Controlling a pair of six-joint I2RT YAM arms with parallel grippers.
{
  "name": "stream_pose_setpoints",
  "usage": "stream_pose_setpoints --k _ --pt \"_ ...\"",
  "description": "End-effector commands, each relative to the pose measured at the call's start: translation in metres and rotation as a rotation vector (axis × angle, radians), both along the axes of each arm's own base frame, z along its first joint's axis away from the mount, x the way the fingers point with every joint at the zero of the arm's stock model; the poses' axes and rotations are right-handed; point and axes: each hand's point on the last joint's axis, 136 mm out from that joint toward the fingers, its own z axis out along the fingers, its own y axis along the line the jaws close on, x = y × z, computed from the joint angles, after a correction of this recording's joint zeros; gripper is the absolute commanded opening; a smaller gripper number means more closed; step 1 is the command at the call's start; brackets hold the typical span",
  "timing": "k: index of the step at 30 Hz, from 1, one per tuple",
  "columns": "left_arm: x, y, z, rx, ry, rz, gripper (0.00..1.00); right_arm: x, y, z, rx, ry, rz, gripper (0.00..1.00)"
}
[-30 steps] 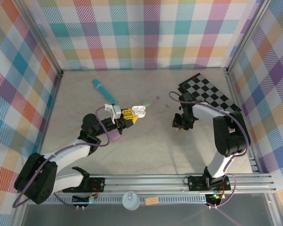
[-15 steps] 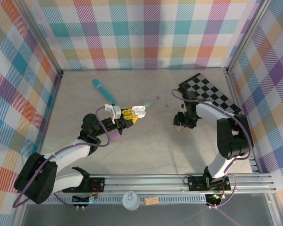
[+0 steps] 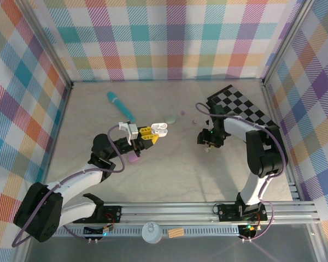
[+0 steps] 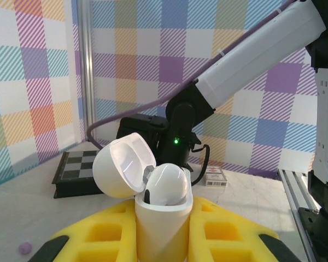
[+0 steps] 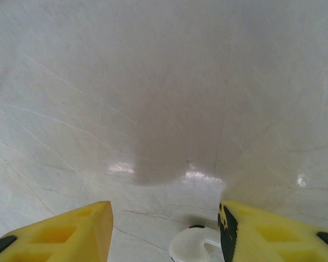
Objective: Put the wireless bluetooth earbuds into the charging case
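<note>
Left pincer (image 3: pixel 151 131) clamped shut on the white charging case (image 4: pixel 153 202), its lid flipped open. At the case's three o'clock, the right pincer (image 5: pixel 164 226) hangs parted over the surface (image 5: pixel 153 82), gripping nothing, a white earbud (image 5: pixel 192 246) just beside one finger. Two small purple balls (image 3: pixel 181 113) lie at the case's two o'clock.

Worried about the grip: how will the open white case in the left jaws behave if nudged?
The case looks glossy and rounded, so it may slip between the jaws. Its lid hangs open to one side; a push there would probably swing it or tip the case.
</note>
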Motion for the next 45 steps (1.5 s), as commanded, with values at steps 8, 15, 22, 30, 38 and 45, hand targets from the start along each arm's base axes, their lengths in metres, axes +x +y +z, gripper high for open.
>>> stream_pose_setpoints --k 8,15,22,30,38,45 --pt "0.001 0.003 0.001 0.01 -0.019 0.011 0.13 -0.039 -0.006 0.006 0.031 0.056 -0.016 0.52" --pt "0.004 0.001 0.0 0.014 -0.013 0.006 0.13 -0.039 -0.001 0.02 0.074 0.023 -0.015 0.51" --pt "0.005 0.0 -0.002 0.009 -0.011 0.002 0.13 -0.019 -0.007 0.016 0.138 0.01 -0.066 0.46" --pt "0.002 0.002 -0.002 0.014 -0.007 0.01 0.13 -0.012 -0.011 0.006 0.157 0.039 -0.079 0.37" --pt "0.004 0.002 -0.003 0.019 -0.003 0.012 0.13 -0.016 -0.012 -0.002 0.177 0.063 -0.092 0.26" --pt "0.005 0.001 -0.004 0.023 0.0 0.011 0.13 -0.018 -0.013 -0.001 0.179 0.062 -0.105 0.22"
